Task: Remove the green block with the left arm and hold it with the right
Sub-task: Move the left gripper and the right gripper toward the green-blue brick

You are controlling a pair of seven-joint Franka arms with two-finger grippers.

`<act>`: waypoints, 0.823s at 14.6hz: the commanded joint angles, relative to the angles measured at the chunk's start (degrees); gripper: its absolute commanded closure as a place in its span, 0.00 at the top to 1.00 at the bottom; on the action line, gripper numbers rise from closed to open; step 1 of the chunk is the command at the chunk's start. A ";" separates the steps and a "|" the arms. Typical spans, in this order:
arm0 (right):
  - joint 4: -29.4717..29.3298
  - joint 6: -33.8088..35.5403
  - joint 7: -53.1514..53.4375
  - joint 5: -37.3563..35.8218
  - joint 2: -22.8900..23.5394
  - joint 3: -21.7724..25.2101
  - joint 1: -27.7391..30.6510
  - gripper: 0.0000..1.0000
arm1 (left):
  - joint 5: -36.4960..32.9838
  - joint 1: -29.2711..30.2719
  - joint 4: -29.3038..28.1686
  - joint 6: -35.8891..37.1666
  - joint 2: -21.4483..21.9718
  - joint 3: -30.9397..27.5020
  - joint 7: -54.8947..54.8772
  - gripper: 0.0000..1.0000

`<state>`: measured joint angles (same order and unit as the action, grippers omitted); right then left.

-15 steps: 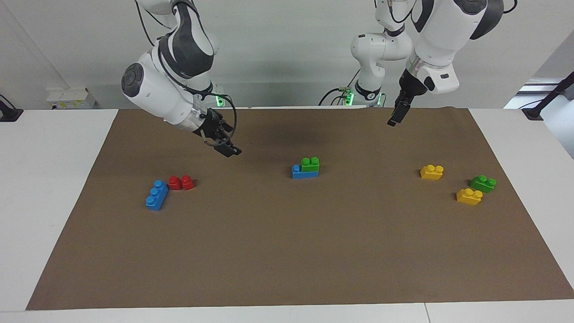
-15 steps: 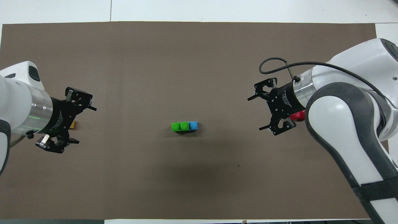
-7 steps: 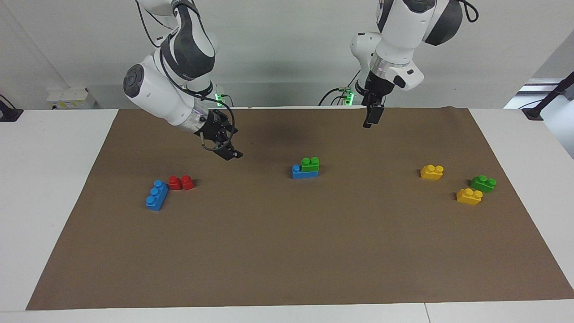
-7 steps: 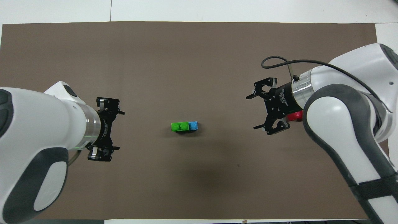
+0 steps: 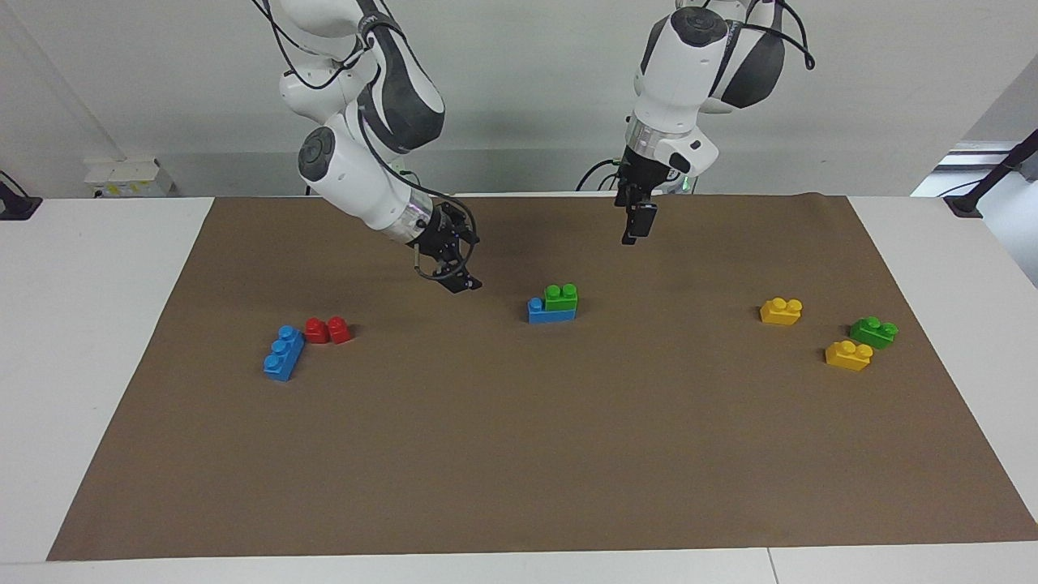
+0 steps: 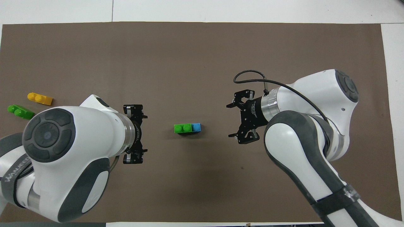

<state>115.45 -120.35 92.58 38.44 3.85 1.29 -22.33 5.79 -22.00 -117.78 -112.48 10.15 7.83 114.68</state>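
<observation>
The lime-green two-stud block sits on top of a blue brick near the middle of the brown mat; it also shows in the overhead view, with the blue brick's free stud beside it. My left gripper is open and empty, raised over the mat beside the stack toward the left arm's end, seen from above too. My right gripper is open and empty, raised over the mat beside the stack toward the right arm's end, seen from above too. Neither touches the stack.
A red brick and a blue three-stud brick lie toward the right arm's end. Two yellow bricks and a darker green brick lie toward the left arm's end. The brown mat covers the white table.
Both grippers have moved inward toward the green-on-blue stack from either end of the mat. The bricks have not moved.
</observation>
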 commanded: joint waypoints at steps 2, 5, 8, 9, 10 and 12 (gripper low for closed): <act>4.69 -6.99 0.68 3.13 -0.95 0.12 -2.10 0.95 | 0.80 -3.75 -1.40 -5.72 -4.43 -0.88 8.09 1.00; 6.28 -12.09 0.59 5.23 0.10 0.12 -5.08 0.95 | 0.80 -3.93 -1.40 -9.15 -6.80 -0.88 11.61 1.00; 7.69 -14.92 -0.02 6.47 0.37 0.03 -6.24 0.95 | 0.80 -5.33 -1.40 -11.44 -9.18 -0.88 14.07 1.00; 7.78 -15.00 -0.55 6.56 0.72 0.12 -7.02 0.95 | 0.71 -5.34 -1.48 -11.88 -9.27 -0.88 14.69 1.00; 7.69 -15.18 -0.82 6.56 1.07 0.12 -7.29 0.95 | 0.71 -5.25 -1.40 -12.32 -9.45 -0.88 15.04 1.00; 8.39 -18.42 -0.82 6.56 1.51 0.12 -8.60 0.95 | 0.80 -5.25 -1.66 -14.25 -10.59 -0.88 15.22 1.00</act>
<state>122.56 -135.50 92.89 43.70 5.17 1.29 -29.65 5.79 -26.25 -118.81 -124.37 0.19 7.80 128.85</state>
